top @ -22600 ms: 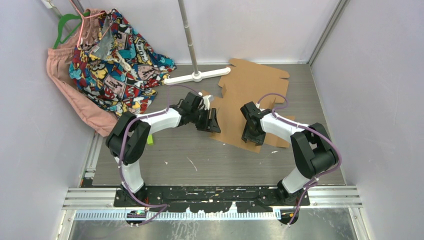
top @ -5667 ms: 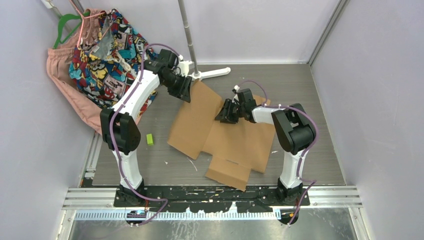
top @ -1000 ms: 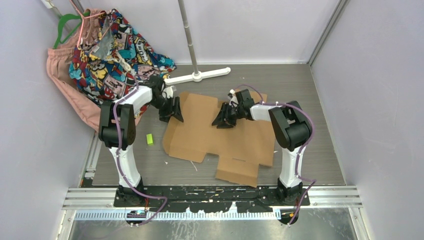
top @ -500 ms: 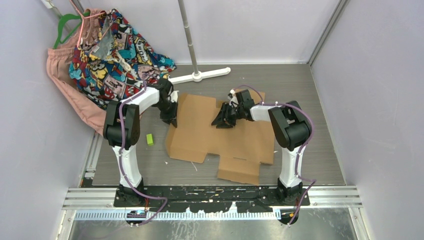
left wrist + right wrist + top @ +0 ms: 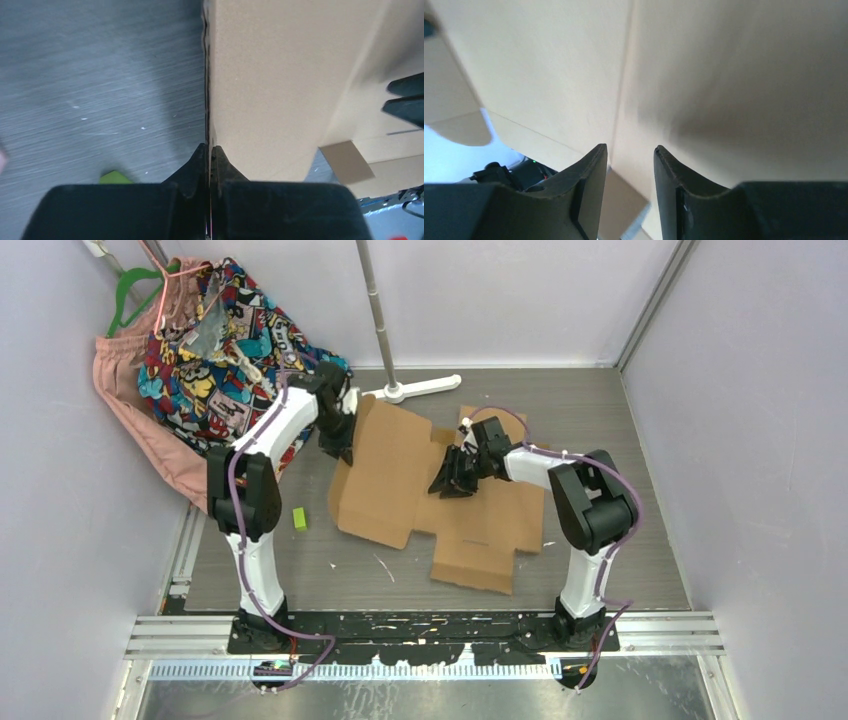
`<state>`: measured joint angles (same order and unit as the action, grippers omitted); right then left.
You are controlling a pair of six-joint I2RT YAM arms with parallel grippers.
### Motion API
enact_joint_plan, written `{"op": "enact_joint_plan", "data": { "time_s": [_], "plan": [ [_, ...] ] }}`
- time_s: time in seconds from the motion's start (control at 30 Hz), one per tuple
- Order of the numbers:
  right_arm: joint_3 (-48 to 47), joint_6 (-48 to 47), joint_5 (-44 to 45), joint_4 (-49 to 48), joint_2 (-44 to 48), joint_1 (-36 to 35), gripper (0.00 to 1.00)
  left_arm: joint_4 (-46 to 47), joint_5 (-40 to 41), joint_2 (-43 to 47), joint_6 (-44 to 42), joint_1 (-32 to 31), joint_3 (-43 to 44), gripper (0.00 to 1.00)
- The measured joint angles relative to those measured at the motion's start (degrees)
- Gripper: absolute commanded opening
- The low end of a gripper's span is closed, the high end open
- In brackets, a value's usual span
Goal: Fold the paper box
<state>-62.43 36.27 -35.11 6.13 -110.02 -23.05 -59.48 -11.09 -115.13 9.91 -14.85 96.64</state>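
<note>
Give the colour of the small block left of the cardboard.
The block: lime green; top view.

paper box (image 5: 385, 485) on table (image 5: 640, 540), left claw (image 5: 341, 447) at its left edge, right claw (image 5: 447, 481) mid-sheet

No writing anywhere is clear enough to read.

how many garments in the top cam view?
2. A comic-print garment lies in the far-left corner. A pink garment sits partly under it, closer to the left wall. More could be hidden beneath them.
</note>
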Motion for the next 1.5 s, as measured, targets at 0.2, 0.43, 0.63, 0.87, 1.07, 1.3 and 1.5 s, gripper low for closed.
{"op": "enact_joint_plan", "data": {
  "time_s": [0.2, 0.43, 0.63, 0.87, 1.07, 1.3, 1.5],
  "plan": [
    [0.0, -3.7, 3.5, 7.2, 7.8, 0.1, 0.45, -7.1, 3.8, 2.8, -1.4, -0.1, 15.1, 0.0],
    [0.7, -6.1, 5.9, 10.3, 12.4, 0.8, 0.31, -14.7, 5.1, 4.0, -3.0, 0.0, 25.8, 0.08],
    [3.3, -6.2, 7.6, 10.0, 11.6, 1.6, 0.13, -19.1, 4.4, 5.6, -3.2, 0.0, 28.8, 0.02],
    [5.0, -4.5, 8.0, 7.4, 8.9, 2.2, 0.08, -21.5, 2.5, 7.7, -2.8, -1.1, 31.8, 0.06],
    [5.4, -0.7, 6.9, 3.8, 5.2, 2.0, 0.04, -21.5, 1.4, 7.9, -1.1, -6.1, 35.1, 0.05],
    [6.9, 5.9, 4.8, -5.7, 2.8, -0.3, 0.02, -21.7, 1.3, 7.1, 0.9, -11.8, 38.6, 0.05],
    [7.1, 12.1, 5.5, -12.9, 0.9, -5.2, 0.01, -22.2, 3.2, 5.8, 1.8, -15.2, 39.5, 0.04]
  ]
}}
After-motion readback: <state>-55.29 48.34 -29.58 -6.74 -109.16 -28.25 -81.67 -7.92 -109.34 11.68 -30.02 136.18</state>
